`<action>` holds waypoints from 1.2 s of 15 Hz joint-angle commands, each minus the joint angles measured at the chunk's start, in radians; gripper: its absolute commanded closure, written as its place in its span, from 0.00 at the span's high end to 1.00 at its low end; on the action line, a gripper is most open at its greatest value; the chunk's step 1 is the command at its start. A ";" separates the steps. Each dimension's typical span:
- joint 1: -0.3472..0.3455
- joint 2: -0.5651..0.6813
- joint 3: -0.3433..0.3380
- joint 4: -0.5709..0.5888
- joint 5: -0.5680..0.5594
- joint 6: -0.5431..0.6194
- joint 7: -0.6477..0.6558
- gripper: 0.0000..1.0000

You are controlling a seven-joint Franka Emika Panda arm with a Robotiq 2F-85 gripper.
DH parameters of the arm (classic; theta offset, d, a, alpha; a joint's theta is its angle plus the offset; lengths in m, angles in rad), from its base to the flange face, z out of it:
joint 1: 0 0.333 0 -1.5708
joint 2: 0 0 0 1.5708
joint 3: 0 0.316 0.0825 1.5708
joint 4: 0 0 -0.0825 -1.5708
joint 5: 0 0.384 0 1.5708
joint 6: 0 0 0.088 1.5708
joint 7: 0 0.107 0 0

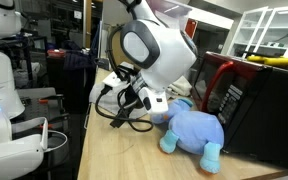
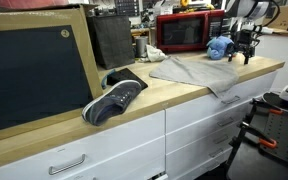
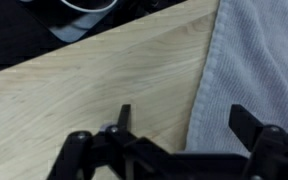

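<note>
My gripper (image 3: 187, 125) is open and empty, low over the wooden counter (image 3: 84, 80). Its two fingers straddle the edge of a grey cloth (image 3: 259, 60); one finger is over bare wood, the other over the cloth. In both exterior views the gripper (image 1: 136, 100) (image 2: 246, 50) hangs right beside a blue plush toy (image 1: 192, 130) (image 2: 219, 47), not touching it. The cloth (image 2: 199, 72) lies spread on the counter in front of the toy.
A red microwave (image 2: 182, 32) (image 1: 246, 95) stands behind the toy. A dark shoe with a white sole (image 2: 114, 100) lies on the counter farther along. A large cardboard box with a black side panel stands at the counter's end.
</note>
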State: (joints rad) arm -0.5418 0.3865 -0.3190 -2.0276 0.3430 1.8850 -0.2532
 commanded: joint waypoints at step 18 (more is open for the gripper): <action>-0.026 -0.005 0.042 -0.006 0.166 0.117 -0.225 1.00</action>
State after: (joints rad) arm -0.5555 0.3783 -0.2744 -2.0288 0.4955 1.9637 -0.4480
